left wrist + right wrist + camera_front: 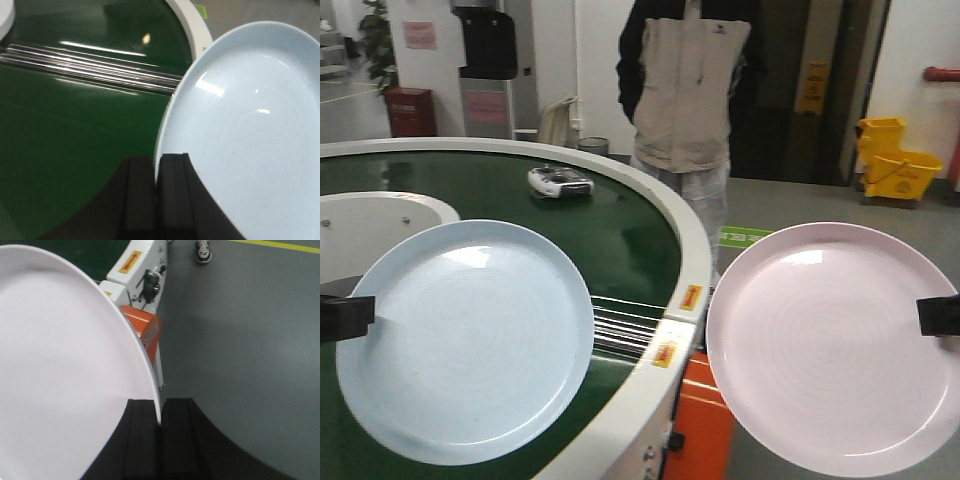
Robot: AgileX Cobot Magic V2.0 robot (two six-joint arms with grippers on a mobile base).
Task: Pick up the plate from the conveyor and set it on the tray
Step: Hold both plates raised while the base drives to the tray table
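Two plates right up close! The blue plate [470,340] sits on the near left, and the left hand [156,165] has its fingers pinched tight on the left rim, one finger on each face. That plate hangs over the green belt of the conveyor [620,220], just near of the steel rollers [625,330]; whether it touches the belt, I cannot tell. Over on the right, the pink plate [830,345] is gripped the same way, with the right hand [161,410] clamped on its edge. This one is off the conveyor altogether, out past the white rim [692,250] and above the grey floor [240,340]. Beneath its left edge there is an orange box [145,325] against the conveyor's side. Further back on the belt lies a small grey device [560,181], too small to make out. Behind the far rim stands a person [685,90] in a beige vest, and far right a yellow mop bucket [895,160].
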